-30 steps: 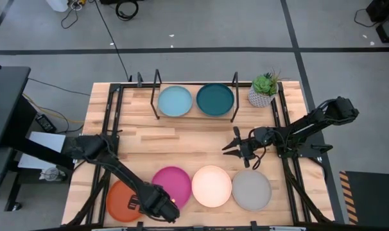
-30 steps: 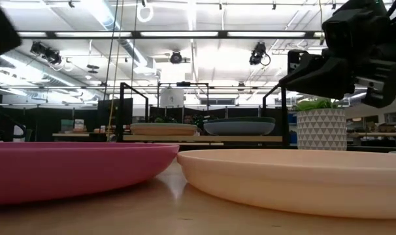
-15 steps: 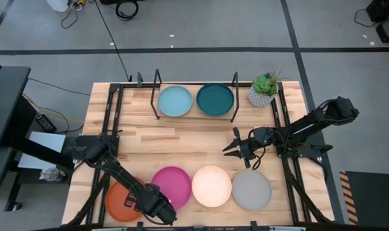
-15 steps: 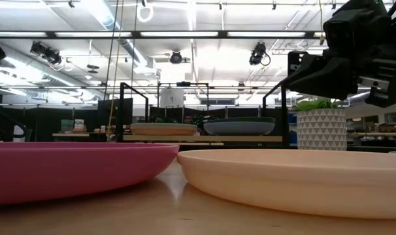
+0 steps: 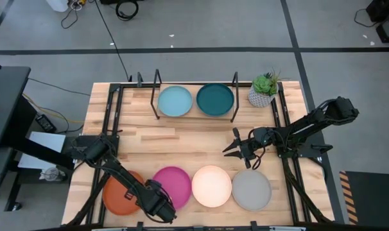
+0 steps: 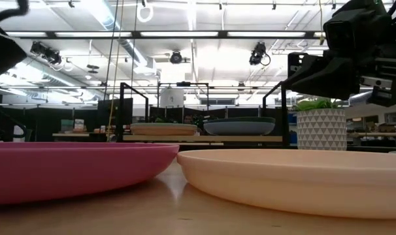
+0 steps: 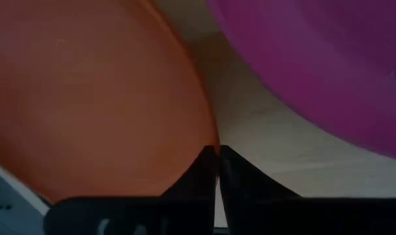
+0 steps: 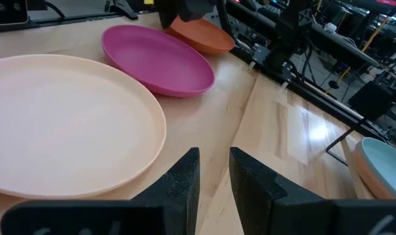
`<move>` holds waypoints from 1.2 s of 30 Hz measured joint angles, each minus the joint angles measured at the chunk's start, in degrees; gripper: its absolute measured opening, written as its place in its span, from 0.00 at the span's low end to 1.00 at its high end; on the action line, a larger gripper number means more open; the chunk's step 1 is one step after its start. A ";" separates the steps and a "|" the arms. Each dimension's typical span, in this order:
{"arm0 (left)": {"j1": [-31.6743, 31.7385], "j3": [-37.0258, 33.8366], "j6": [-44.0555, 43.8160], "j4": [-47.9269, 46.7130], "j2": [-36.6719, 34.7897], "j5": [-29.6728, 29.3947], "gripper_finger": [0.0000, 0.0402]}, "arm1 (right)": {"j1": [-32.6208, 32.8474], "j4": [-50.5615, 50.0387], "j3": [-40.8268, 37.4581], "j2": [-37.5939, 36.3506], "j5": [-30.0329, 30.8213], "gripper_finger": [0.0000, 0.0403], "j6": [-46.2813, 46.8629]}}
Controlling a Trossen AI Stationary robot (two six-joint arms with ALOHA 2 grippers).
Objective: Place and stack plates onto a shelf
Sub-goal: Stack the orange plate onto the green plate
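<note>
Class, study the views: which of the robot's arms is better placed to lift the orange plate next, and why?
The left. Its hand is at the orange plate, fingers shut on its rim. The right hand hangs mid-table, away from it.

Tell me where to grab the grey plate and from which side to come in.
Grip the grey plate by its thin raised rim; the shallow, flat-lying shape probably offers nothing else to pinch. Come from its far edge, the side facing the shelf, where bare table lies and the right gripper hovers. The peach plate crowds the edge beside it.
</note>
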 joint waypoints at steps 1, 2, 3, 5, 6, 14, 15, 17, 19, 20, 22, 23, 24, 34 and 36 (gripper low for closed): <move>0.36 0.00 0.56 -0.52 -0.19 -0.09 0.03 | 0.00 0.00 0.00 0.00 0.00 0.22 0.00; 0.84 0.00 1.23 -1.06 -0.64 -0.18 0.03 | 0.00 0.00 0.00 0.00 0.00 0.22 0.00; 1.33 0.00 1.97 -1.76 -1.20 -0.57 0.03 | 0.00 0.00 0.00 0.00 0.01 0.22 0.02; 2.40 0.00 3.63 -2.74 -3.01 -2.99 0.03 | 0.00 0.00 0.00 0.00 0.00 0.22 0.38; 2.94 0.00 4.36 -2.95 -4.03 -4.65 0.02 | 0.00 0.01 0.00 0.00 0.00 0.22 0.44; 8.71 0.04 36.46 -1.96 -9.46 -21.86 0.03 | 0.00 -1.02 0.00 0.00 0.01 0.22 0.35; 9.63 0.02 43.71 -1.75 -9.46 -23.10 0.03 | 0.00 -1.72 0.00 0.00 0.02 0.22 0.10; 11.43 0.02 58.87 -1.66 -9.46 -25.77 0.04 | 0.00 -3.16 0.00 0.00 0.25 0.22 -0.66; 13.35 0.02 70.94 -1.46 -9.46 -30.30 0.04 | 0.00 -4.21 0.00 0.00 1.89 0.22 -0.89; 14.33 0.02 75.85 -1.51 -9.46 -33.42 0.04 | 0.00 -4.44 0.00 0.00 2.83 0.22 -0.40; 16.40 0.02 85.50 -1.18 -9.46 -39.05 0.03 | -0.04 -4.19 0.00 0.00 4.24 0.22 1.42; 17.44 0.02 90.63 -1.15 -9.46 -41.29 0.03 | -0.04 -4.16 0.00 0.00 4.82 0.22 2.37; 18.43 0.02 96.17 -1.15 -9.46 -43.03 0.03 | -0.02 -4.16 0.00 0.00 5.45 0.22 3.57; 31.99 0.02 134.78 4.53 -9.46 -50.84 0.03 | 1.85 -4.47 0.00 0.00 7.33 0.22 18.83; 34.88 0.02 141.63 6.66 -9.46 -49.19 0.03 | 2.80 -4.46 0.00 0.00 7.27 0.22 21.63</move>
